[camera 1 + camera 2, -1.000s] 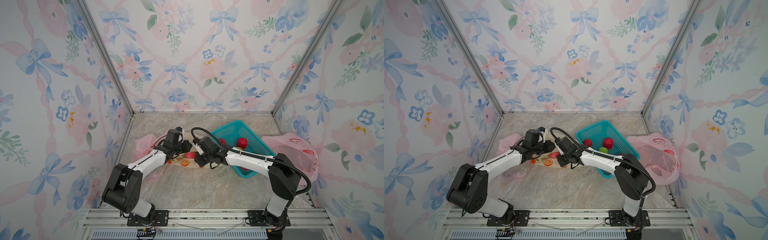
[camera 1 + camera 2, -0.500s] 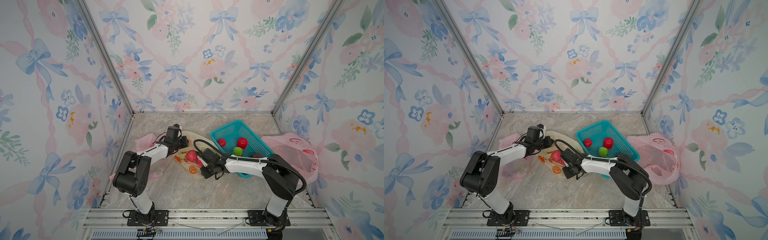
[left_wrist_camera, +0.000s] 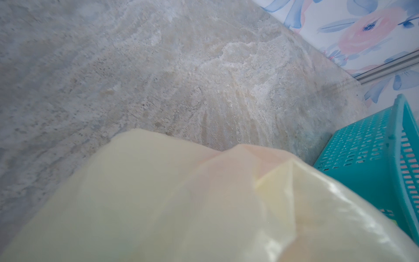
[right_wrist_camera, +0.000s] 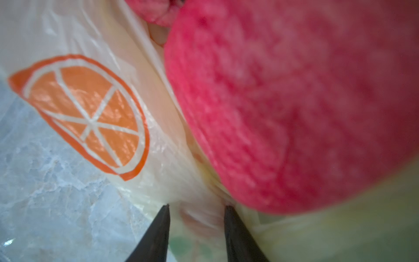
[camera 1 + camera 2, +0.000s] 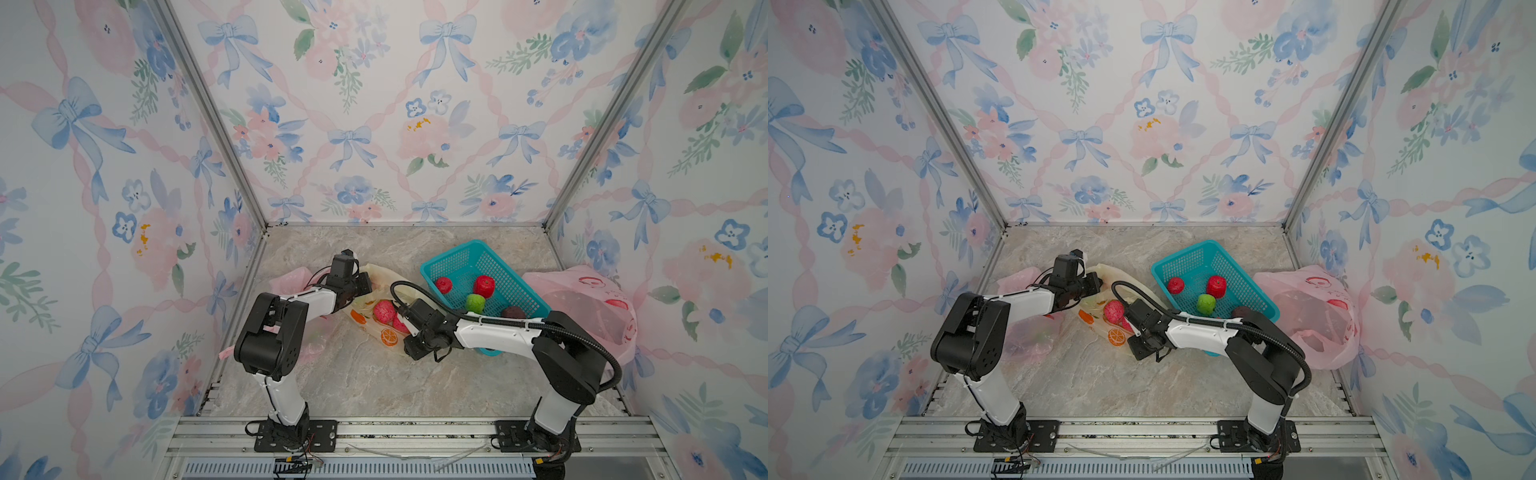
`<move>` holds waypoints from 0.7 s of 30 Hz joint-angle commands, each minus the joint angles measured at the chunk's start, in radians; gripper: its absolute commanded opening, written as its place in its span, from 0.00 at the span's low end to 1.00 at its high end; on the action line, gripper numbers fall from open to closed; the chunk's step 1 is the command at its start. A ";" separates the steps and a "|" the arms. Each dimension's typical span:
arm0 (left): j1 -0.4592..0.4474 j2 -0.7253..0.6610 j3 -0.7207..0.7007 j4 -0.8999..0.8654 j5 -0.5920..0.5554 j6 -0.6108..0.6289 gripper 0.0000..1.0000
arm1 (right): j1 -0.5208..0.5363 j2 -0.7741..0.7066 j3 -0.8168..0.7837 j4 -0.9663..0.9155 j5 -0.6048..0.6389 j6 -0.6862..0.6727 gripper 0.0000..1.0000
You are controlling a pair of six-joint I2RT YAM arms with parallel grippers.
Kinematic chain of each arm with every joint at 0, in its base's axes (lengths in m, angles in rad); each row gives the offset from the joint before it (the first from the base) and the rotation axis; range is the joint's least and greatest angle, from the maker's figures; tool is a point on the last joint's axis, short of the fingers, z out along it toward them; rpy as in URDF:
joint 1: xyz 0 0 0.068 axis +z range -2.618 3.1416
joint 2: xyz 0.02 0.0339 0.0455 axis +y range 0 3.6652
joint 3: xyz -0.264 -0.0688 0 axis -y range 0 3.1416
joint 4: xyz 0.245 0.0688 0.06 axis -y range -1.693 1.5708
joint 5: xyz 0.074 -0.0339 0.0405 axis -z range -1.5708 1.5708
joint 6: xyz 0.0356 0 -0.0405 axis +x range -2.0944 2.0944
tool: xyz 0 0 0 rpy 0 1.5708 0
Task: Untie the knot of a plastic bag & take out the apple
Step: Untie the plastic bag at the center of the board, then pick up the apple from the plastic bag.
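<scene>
- Cream-coloured plastic bag [image 5: 376, 332] [image 5: 1100, 329] with an orange-slice print [image 4: 88, 118] lies on the marble counter [image 5: 374, 382], just beside the teal basket [image 5: 451, 253] [image 5: 1183, 251], on the basket's side facing the left arm [image 5: 307, 301].
- A pink-red apple [image 5: 384, 311] [image 5: 1114, 311] shows bare in the bag's opening, near the basket's nearest corner. A second pink-red fruit [image 5: 399, 325] touches it on the side towards the basket.
- The left jaws sit at the bag's far end, to the left of the basket. They are closed, and they appear to have the bag's edge. In the left wrist view the bag [image 3: 181, 204] covers them, with the basket wall [image 3: 362, 147] beside it.
- The right jaws rest low against the bag, in front of the basket. In the right wrist view the dark fingertips [image 4: 163, 226] stand partly apart with gathered bag film in the gap. I cannot tell whether they pinch it. The apple [image 4: 294, 113] bulges right next to them.
- Inside the basket are two red fruits [image 5: 444, 284] [image 5: 483, 286], a green one [image 5: 475, 302] and a dark one [image 5: 514, 312].
- A pink bag [image 5: 582, 307] lies against the basket's other side, away from the cream bag.
- Another pink bag [image 5: 291, 278] lies well apart from the basket, beyond the left arm.
</scene>
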 commanded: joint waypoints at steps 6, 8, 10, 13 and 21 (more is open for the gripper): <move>-0.066 -0.208 0.001 -0.083 -0.033 0.063 0.27 | -0.013 -0.184 0.078 -0.035 -0.051 -0.058 0.56; -0.071 -0.257 -0.004 -0.102 -0.052 0.069 0.32 | -0.022 -0.203 0.091 -0.035 -0.050 -0.061 0.60; -0.071 -0.310 -0.021 -0.112 -0.079 0.075 0.38 | -0.033 -0.209 0.105 -0.037 -0.044 -0.068 0.62; -0.076 -0.393 -0.045 -0.137 -0.102 0.089 0.49 | -0.045 -0.185 0.138 -0.050 -0.024 -0.075 0.66; -0.087 -0.605 -0.142 -0.261 -0.169 0.108 0.54 | -0.053 -0.042 0.233 -0.122 0.094 -0.070 0.66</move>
